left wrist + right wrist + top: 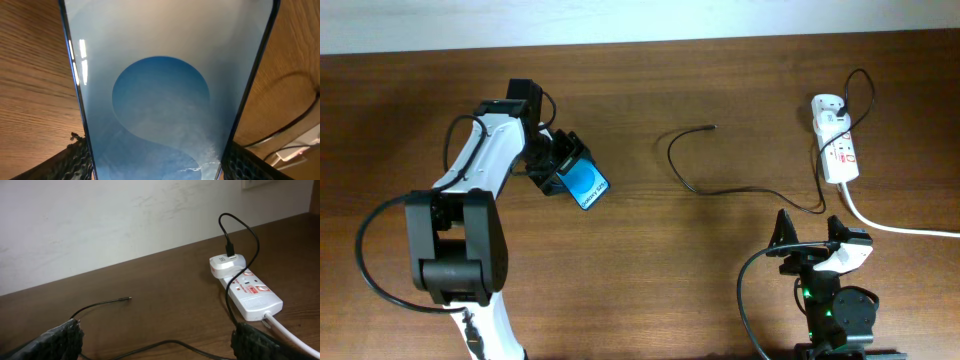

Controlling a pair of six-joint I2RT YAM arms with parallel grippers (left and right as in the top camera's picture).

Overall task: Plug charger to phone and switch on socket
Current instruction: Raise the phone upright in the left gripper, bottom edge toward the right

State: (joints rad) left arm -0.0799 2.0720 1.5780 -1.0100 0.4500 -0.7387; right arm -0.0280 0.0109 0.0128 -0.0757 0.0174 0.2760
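The phone (585,183), with a black rim and a bright blue screen, is held tilted in my left gripper (555,160), which is shut on its sides. In the left wrist view the phone's screen (165,90) fills the frame between the two fingers. The charger's thin black cable (692,160) lies on the table, its plug tip (712,127) free at mid-table. It also shows in the right wrist view (100,304). It runs from a white adapter (826,104) in the socket (840,152). My right gripper (810,232) is open and empty near the front edge.
A thick white cord (900,228) runs from the socket off to the right edge. In the right wrist view the socket (250,292) sits near a pale wall (125,220) behind the wooden table (720,280).
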